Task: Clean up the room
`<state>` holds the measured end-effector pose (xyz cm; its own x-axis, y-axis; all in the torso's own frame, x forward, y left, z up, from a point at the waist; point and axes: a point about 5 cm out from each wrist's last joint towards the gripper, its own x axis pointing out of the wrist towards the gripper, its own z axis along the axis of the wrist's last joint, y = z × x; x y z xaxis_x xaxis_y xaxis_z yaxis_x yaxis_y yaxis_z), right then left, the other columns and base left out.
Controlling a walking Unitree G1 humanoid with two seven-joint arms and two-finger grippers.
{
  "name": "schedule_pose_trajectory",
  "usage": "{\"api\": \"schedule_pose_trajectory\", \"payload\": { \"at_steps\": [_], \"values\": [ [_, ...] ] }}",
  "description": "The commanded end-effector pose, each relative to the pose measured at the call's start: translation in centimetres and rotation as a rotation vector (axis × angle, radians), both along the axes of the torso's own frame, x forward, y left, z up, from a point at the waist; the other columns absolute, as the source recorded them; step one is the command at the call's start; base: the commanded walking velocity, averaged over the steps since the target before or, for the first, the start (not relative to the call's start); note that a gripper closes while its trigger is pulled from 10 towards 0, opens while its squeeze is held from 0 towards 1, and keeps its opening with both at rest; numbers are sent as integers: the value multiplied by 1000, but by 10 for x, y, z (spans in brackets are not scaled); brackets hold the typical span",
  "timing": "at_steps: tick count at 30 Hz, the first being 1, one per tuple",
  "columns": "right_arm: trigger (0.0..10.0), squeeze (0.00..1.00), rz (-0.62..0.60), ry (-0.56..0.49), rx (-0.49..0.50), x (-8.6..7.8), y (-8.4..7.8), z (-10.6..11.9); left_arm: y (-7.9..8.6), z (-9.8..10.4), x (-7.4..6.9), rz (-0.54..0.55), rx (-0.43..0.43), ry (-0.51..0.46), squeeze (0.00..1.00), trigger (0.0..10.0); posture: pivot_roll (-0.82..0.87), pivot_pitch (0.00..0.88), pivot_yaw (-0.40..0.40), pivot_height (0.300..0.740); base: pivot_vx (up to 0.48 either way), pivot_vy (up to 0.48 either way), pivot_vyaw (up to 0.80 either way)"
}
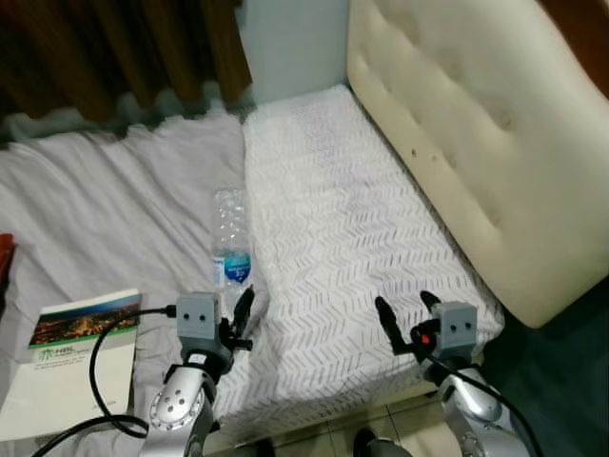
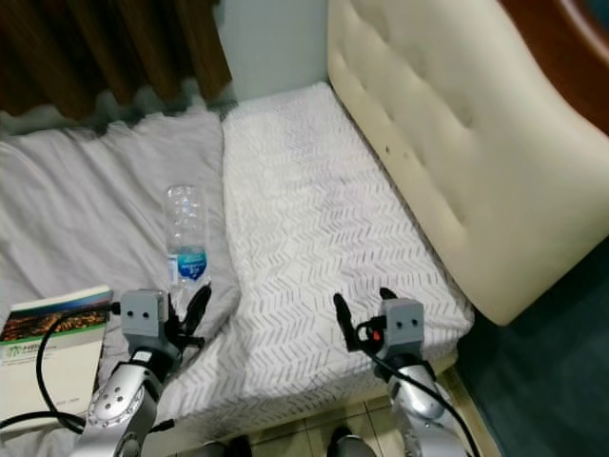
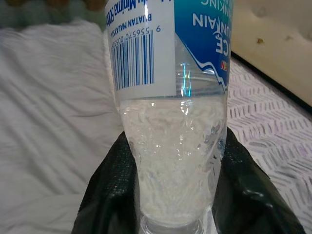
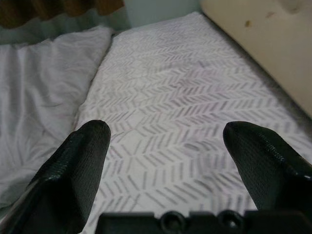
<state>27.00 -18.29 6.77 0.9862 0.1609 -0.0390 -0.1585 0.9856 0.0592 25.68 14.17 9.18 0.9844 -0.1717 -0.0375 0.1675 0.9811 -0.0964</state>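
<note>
A clear plastic water bottle [image 1: 231, 238] with a blue label is held by my left gripper above the grey bedsheet [image 1: 105, 209], along the edge of a white chevron-patterned cover [image 1: 333, 228]. My left gripper [image 1: 235, 307] is open at the bottle's near end. In the left wrist view its fingers [image 3: 109, 185] stand on either side of the bottle [image 3: 170, 136], close to its tapering neck. My right gripper [image 1: 406, 307] hovers open over the near edge of the patterned cover [image 4: 165, 87], holding nothing.
A book [image 1: 81, 357] with a city photo on its cover lies on the sheet at my near left, a black cable [image 1: 100, 371] crossing it. A cream tufted headboard [image 1: 476, 124] rises on the right. Brown curtains [image 1: 114, 48] hang behind. A red object [image 1: 5, 257] shows at the left edge.
</note>
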Motion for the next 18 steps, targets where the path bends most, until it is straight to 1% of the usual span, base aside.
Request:
{"api": "schedule_pose_trajectory", "payload": {
  "at_steps": [1,2,5,7,10,14,16,18],
  "values": [
    [10000,0,-11,35,15,-2,-6,-6,7,-1,-2,30,26,20,0,10000,54,0,32,740,0,0,613],
    [10000,0,-11,35,15,-2,-6,-6,7,-1,-2,30,26,20,0,10000,54,0,32,740,0,0,613],
    [10000,0,11,52,4,-1,-2,-10,1,-7,8,8,58,45,0,10000,39,0,36,740,0,0,608],
    [10000,0,41,51,2,1,1,-9,-3,-6,13,-7,71,43,0,10000,30,0,40,740,0,0,606],
    [10000,0,64,58,-18,2,3,-12,-2,-4,17,-22,85,41,0,10000,21,0,43,740,0,0,594],
    [10000,0,56,69,-18,4,1,-14,0,-3,19,-19,67,45,0,10000,17,0,41,740,0,0,555],
    [10000,0,63,66,-14,8,2,-12,-5,-6,17,-32,49,61,0,10000,18,0,42,740,0,0,516],
    [10000,0,70,68,-14,8,3,-13,-7,-7,16,-31,48,62,0,10000,20,0,37,740,0,0,497]
  ]
}}
